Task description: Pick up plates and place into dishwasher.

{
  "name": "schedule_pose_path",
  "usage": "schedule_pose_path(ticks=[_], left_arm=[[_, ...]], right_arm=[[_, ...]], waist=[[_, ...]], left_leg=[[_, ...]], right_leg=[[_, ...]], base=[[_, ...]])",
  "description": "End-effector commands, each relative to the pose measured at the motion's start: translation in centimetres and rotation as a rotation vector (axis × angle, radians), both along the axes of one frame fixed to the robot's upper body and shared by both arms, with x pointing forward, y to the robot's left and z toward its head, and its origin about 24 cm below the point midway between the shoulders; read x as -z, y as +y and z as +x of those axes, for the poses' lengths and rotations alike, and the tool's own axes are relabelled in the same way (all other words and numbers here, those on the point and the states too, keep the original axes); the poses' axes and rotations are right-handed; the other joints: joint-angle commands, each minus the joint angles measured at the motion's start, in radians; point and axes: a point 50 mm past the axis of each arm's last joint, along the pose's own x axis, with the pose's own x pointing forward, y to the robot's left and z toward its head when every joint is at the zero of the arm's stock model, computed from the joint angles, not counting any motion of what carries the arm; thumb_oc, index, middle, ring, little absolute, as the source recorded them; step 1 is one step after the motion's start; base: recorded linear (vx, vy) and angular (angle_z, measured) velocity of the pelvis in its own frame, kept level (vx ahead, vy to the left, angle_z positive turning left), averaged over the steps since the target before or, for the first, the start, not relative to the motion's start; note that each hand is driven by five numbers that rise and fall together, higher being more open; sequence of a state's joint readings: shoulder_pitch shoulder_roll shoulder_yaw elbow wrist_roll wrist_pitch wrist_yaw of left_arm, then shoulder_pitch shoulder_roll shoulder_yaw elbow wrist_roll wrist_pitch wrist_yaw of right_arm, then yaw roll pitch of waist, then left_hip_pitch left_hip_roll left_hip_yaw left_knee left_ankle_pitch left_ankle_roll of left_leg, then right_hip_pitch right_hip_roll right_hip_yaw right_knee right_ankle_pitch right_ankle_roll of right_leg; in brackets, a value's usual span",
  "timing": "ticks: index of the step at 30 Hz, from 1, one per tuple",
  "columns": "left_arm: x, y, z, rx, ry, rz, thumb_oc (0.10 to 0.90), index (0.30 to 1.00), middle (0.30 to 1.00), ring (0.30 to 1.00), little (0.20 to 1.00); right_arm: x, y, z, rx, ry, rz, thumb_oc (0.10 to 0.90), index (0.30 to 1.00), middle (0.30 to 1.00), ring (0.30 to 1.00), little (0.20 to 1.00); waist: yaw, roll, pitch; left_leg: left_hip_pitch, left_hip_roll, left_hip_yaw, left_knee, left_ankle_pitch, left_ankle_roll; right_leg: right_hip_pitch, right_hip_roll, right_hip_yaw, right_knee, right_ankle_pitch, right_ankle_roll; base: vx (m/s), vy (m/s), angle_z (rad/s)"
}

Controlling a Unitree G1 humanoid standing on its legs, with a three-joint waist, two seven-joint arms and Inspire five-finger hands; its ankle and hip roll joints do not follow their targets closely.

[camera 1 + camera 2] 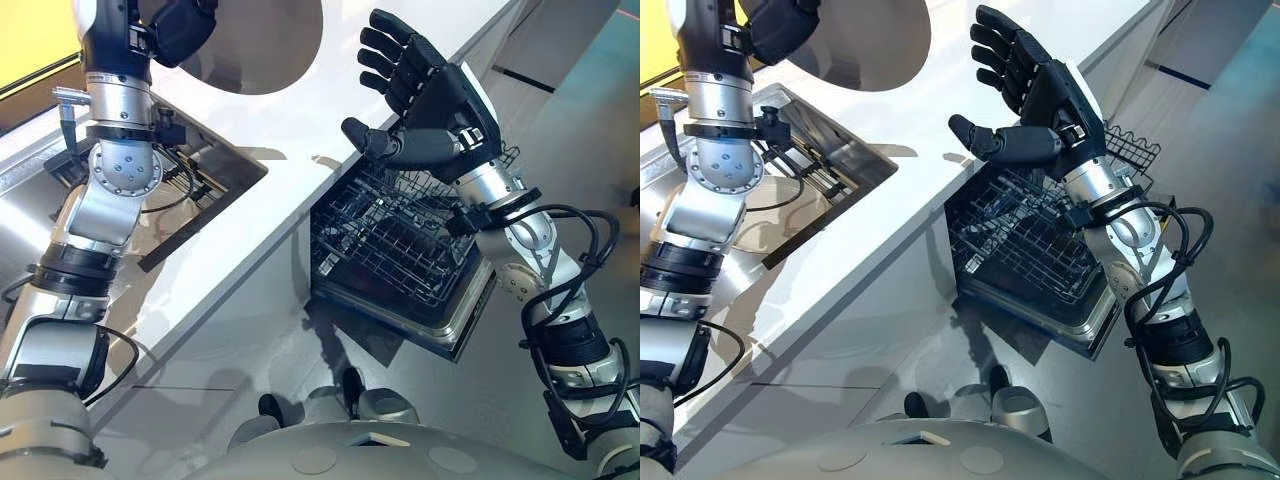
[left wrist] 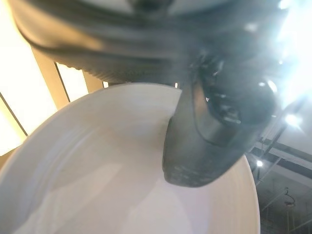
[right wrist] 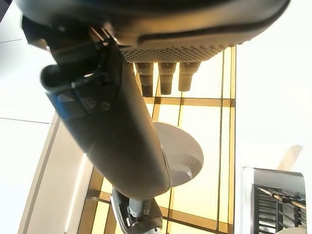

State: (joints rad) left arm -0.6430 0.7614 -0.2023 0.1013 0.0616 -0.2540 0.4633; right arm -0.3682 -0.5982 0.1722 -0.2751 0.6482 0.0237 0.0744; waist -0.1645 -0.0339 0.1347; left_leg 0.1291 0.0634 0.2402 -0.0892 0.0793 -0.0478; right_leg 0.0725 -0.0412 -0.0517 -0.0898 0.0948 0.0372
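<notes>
1. Step in hand: transfer. The left hand (image 1: 180, 30), at the upper left of the frame, grips the plate (image 1: 262, 50) by its rim. In the left wrist view its thumb (image 2: 209, 141) presses on the plate's face. The plate is raised above the counter (image 1: 300, 180), near the sink (image 1: 225, 165).

2. The right hand (image 1: 440, 110), at upper centre, is empty, with its fingers spread wide and its palm turned toward the plate. It hangs above the pulled-out rack (image 1: 400, 240) at mid-frame.

3. Next move, judged: carry the plate right, past the counter edge. A handover looks likely. If so, the right hand must close on the free rim before the left lets go. The plate must then stand on edge to drop between the rack's tines.
</notes>
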Motion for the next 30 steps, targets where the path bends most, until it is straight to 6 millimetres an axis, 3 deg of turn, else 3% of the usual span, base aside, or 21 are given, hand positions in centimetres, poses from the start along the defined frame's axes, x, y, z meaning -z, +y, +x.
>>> schedule_pose_path(ticks=[1,9,22,30], left_arm=[[-1.9,-2.2,-1.8,0.102,-0.209,0.039,0.1,0.3,0.3,0.3,0.2],[0.1,-4.3,-2.1,0.198,-0.184,0.037,0.1,0.3,0.3,0.3,0.2],[1.2,-7.9,-2.8,0.373,-0.148,0.046,0.1,0.3,0.3,0.3,0.2],[1.9,-9.4,-3.0,0.467,-0.076,0.046,0.1,0.3,0.3,0.3,0.2]], right_arm=[[-5.1,1.0,-0.2,-0.046,-0.216,0.128,0.8,0.9,0.9,0.9,0.9],[-4.0,2.2,0.8,-0.056,-0.13,0.155,0.8,0.9,0.9,0.9,0.9],[-2.0,4.8,2.0,-0.136,0.033,0.192,0.8,0.9,0.9,0.9,0.9],[-1.5,5.4,2.3,-0.127,0.057,0.208,0.8,0.9,0.9,0.9,0.9]], waist=[[0.015,0.027,-0.115],[0.034,0.021,-0.113],[0.058,0.014,-0.112],[0.066,0.014,-0.106]], left_leg=[[-0.019,-0.077,-0.052,0.002,-0.079,0.035],[-0.025,-0.078,-0.066,0.002,-0.071,0.035],[-0.029,-0.079,-0.087,0.002,-0.064,0.038],[-0.031,-0.079,-0.1,0.002,-0.06,0.038]], right_leg=[[-0.006,0.071,-0.077,0.089,-0.112,0.053],[-0.006,0.071,-0.088,0.092,-0.11,0.053],[-0.003,0.069,-0.1,0.1,-0.114,0.052],[-0.002,0.07,-0.104,0.1,-0.111,0.053]], base=[[0.0,0.0,0.0],[0.02,-0.009,0.01],[0.02,-0.008,0.03],[0.0,-0.003,0.01]])
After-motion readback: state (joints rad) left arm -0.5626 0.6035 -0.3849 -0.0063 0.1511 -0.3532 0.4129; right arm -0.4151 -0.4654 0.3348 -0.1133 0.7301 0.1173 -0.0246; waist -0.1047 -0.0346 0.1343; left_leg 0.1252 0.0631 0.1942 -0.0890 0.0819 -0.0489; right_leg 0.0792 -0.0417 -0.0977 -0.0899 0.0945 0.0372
